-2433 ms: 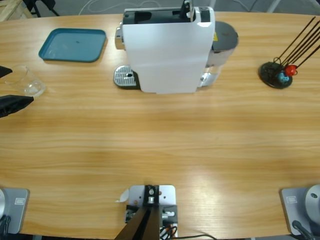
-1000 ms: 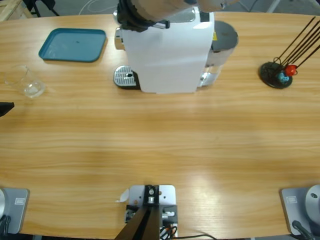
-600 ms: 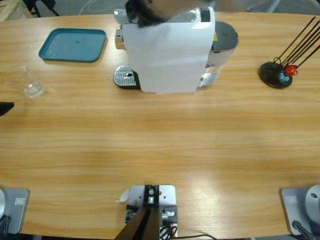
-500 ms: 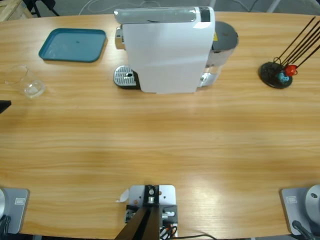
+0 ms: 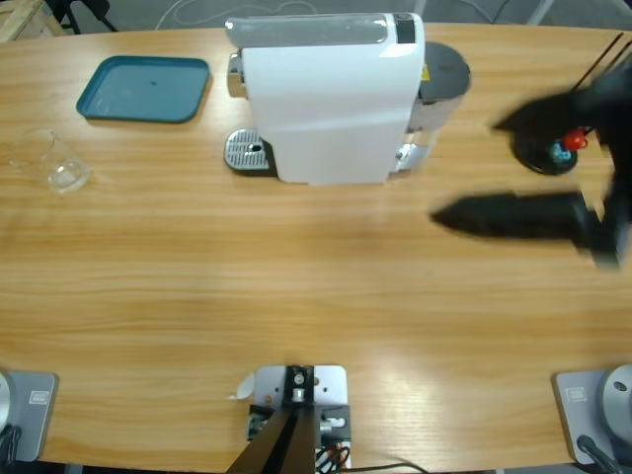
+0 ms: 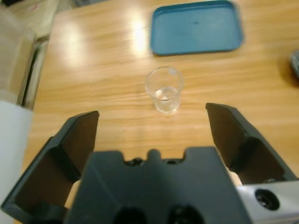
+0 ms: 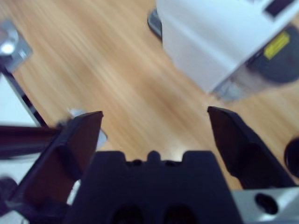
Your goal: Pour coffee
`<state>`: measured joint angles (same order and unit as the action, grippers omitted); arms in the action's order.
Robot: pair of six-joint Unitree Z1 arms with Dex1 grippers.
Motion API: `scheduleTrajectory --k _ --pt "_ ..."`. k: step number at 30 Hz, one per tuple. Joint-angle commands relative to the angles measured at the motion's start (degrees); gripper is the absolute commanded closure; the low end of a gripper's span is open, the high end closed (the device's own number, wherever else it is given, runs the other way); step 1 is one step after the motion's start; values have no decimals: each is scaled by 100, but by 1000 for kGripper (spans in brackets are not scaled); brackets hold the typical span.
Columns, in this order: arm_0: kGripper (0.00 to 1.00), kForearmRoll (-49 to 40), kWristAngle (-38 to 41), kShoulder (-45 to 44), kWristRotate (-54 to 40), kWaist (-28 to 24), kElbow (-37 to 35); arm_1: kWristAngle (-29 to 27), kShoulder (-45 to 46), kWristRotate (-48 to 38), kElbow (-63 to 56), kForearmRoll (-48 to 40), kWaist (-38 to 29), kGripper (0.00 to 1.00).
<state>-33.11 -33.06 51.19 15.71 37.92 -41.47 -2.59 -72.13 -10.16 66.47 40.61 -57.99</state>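
Both grippers have their jaws spread wide with nothing between them. Seen in its own wrist view, the left gripper hangs above bare wood and looks along the table at a small clear tumbler, which stands upright and well clear of the jaws. No brown liquid can be made out in the glass. Just beyond it lies a teal tray, apart from the glass.

In the high view the tumbler sits close to the table's left edge, below the tray at the far left corner. A white coffee machine stands at the middle of the far edge, its round metal drip grate on the side facing the tumbler.

From the right edge the right gripper reaches in as a blurred dark shape, near a black stand holding thin sticks; its wrist view looks down past the right gripper at the machine and open wood.

Wide bare wood runs along the whole near half of the table, and between the tumbler and the grate nothing stands.
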Motion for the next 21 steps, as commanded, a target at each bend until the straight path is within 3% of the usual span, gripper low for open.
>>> scheduleTrajectory --k 1,7,21 --pt "0 1243 -41 1689 496 -606 368 75 521 -181 -973 49 -55 0" --pt "0 2362 546 2078 443 -753 1087 92 384 -448 -1268 -230 -55 0" --pt "0 3354 955 2554 -49 -1319 1343 92 -507 -575 -1328 -680 -55 0"
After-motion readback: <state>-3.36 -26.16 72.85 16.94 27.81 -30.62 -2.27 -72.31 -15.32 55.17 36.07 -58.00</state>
